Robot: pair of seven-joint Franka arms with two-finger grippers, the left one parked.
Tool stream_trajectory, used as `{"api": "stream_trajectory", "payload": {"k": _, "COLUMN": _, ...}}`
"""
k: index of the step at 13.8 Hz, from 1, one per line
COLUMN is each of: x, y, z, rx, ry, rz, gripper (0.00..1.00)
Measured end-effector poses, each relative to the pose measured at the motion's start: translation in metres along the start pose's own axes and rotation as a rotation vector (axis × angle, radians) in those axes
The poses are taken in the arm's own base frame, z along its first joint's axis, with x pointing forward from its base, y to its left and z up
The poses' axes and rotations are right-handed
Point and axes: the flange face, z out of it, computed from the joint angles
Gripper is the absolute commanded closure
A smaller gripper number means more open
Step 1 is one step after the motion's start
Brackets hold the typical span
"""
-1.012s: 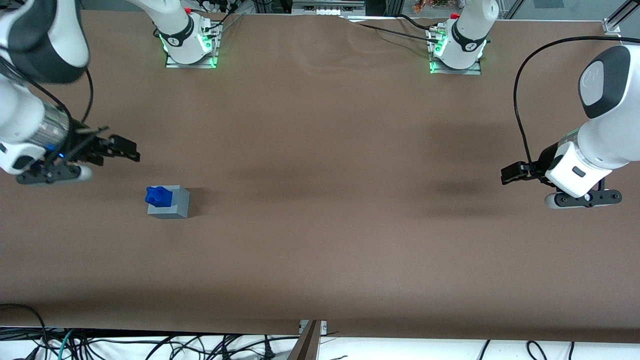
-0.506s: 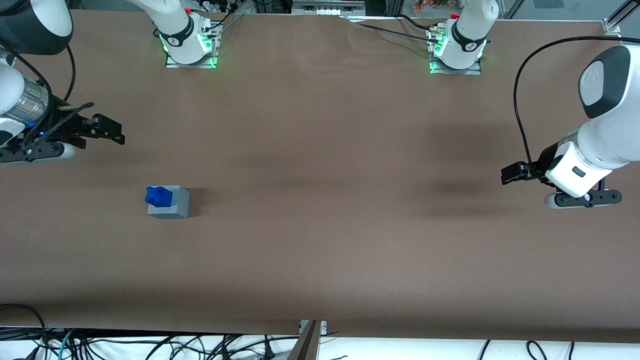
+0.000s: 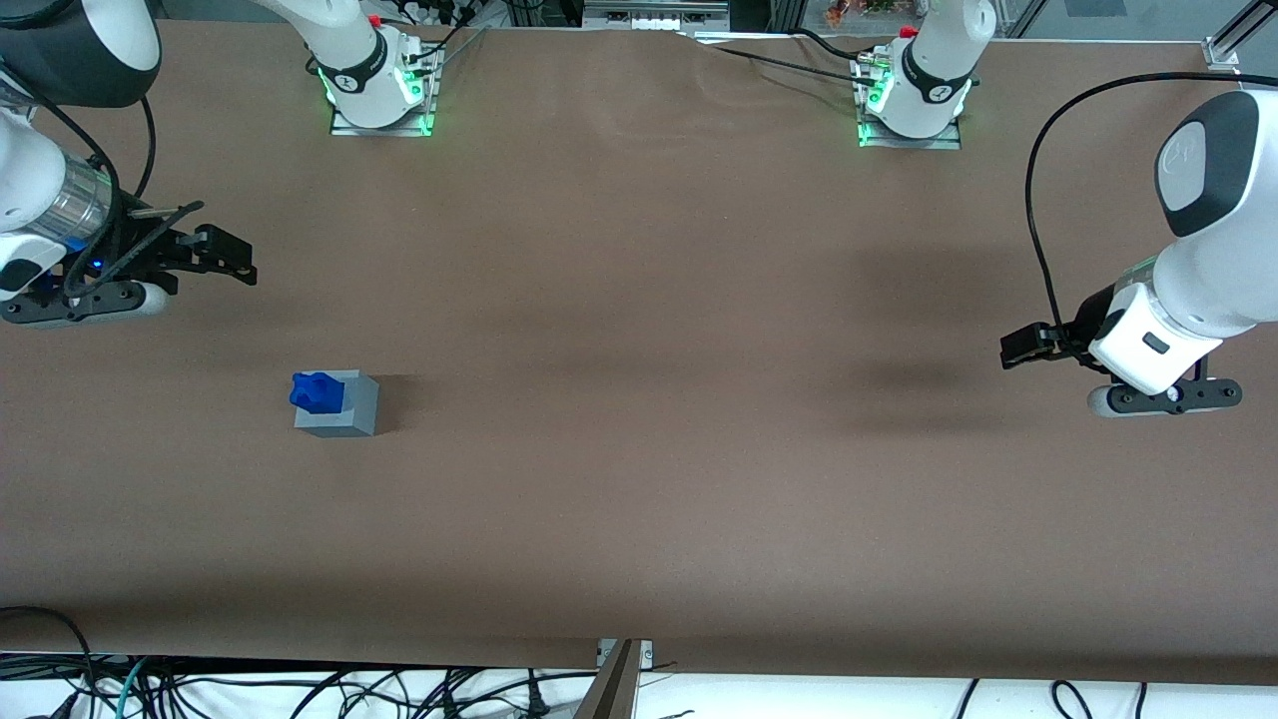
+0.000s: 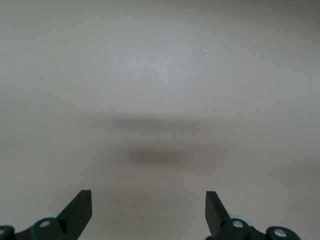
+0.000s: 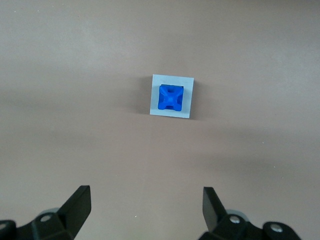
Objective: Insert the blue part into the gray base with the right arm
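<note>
The blue part [image 3: 314, 391] sits in the recess on top of the gray base [image 3: 344, 409], which rests on the brown table toward the working arm's end. The wrist view shows the blue part [image 5: 170, 98] seated within the gray base [image 5: 186, 96] from above. My right gripper [image 3: 228, 256] hangs open and empty above the table, farther from the front camera than the base and well apart from it. Its two black fingers [image 5: 78, 201] stand wide apart with only bare table between them, the right gripper [image 5: 146, 205] holding nothing.
The brown table [image 3: 639, 479] stretches wide on all sides of the base. Two arm mounts with green lights [image 3: 379, 95] [image 3: 909, 105] stand at the edge farthest from the front camera. Cables [image 3: 300, 689] hang below the near edge.
My gripper pulled up and away from the base, farther from the front camera, then shifted slightly back. The blue part and gray base have not moved.
</note>
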Motion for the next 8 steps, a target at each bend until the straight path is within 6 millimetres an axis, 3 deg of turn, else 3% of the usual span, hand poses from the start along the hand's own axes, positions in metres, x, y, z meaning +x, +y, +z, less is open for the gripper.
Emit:
{"api": "stream_trajectory", "payload": {"k": 3, "x": 0.0, "y": 0.009, "z": 0.001, "rx": 0.009, "ry": -0.005, "rz": 0.003, "gripper": 0.01}}
{"api": "stream_trajectory", "payload": {"k": 8, "x": 0.002, "y": 0.012, "z": -0.019, "rx": -0.018, "ry": 0.034, "rz": -0.001, "gripper": 0.01}}
